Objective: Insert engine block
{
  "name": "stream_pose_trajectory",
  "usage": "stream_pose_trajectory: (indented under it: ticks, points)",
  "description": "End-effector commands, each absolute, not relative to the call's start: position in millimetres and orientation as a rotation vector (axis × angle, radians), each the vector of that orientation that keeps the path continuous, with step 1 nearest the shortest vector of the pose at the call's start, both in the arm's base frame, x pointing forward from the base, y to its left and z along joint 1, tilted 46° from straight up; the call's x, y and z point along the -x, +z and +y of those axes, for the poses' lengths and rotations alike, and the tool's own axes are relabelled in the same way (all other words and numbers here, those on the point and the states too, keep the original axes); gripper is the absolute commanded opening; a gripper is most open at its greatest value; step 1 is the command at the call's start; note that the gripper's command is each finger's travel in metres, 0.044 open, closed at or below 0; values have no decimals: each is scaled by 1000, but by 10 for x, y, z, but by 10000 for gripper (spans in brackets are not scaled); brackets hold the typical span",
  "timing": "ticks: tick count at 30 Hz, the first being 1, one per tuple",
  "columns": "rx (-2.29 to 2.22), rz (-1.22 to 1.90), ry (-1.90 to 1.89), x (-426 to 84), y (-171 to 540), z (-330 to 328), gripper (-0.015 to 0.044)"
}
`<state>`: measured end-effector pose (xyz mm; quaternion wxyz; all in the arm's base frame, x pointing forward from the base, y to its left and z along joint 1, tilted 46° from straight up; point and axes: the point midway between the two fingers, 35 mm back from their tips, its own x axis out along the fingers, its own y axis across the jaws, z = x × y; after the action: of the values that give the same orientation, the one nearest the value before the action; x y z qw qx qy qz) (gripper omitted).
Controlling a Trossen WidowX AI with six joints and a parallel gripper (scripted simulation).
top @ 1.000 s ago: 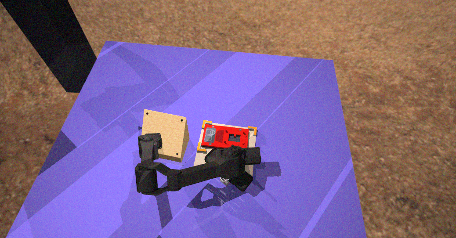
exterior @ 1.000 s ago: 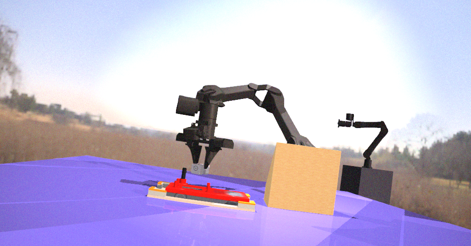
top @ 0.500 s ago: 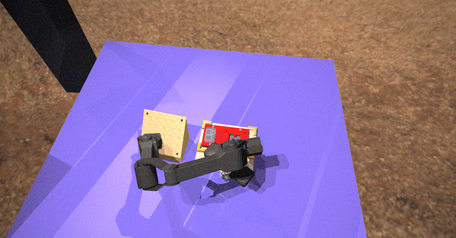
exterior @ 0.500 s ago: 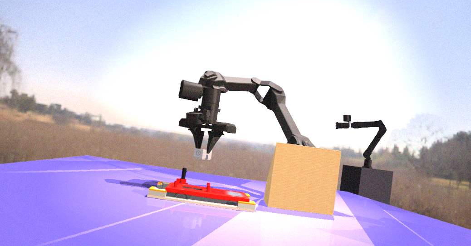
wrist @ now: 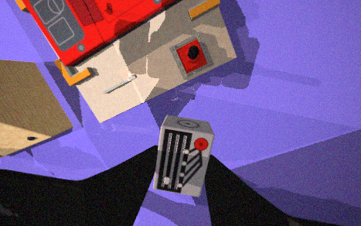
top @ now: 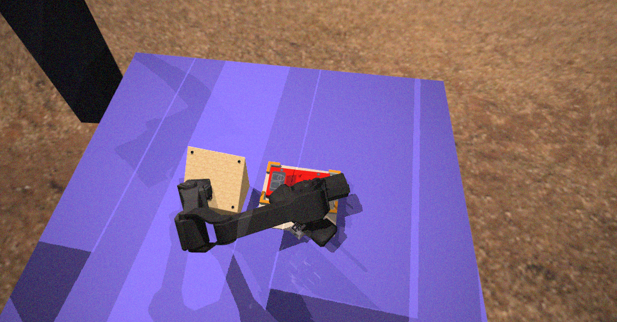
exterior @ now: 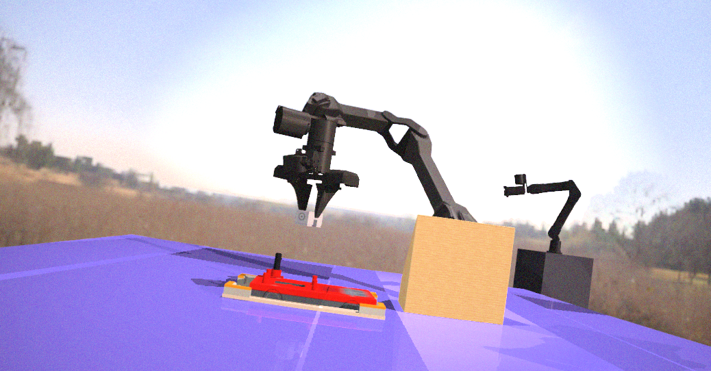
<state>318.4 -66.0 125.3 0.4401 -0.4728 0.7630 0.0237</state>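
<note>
Matte black robot arm (top: 276,217) (exterior: 362,118), angular link with triangular opening, cylindrical wrist housing (exterior: 322,137), thick round barrel (exterior: 292,122) at the side, dark tapering fingers (exterior: 324,198)

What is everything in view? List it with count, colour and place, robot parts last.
engine block: one, grey, between the fingers
car body: one, red, on board
board: one, cream, on table
corner brackets: four, orange-topped, around car body
pegged piece: one, red, on board
bar: one, silver, on board
wooden block: one, tan, under arm
table: one, purple, underneath
dark box: one, behind
second arm: one, black, atop it
arm: one, black
gripper: one, black, above table
</note>
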Motion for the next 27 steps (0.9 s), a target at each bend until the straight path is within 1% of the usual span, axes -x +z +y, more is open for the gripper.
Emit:
stream_pose_trajectory:
  ticks: [1,27]
  points:
    - [1140,1881,23,-3233,1169,-602,0]
    - [875,1786,-314,-3413,412,-258,0]
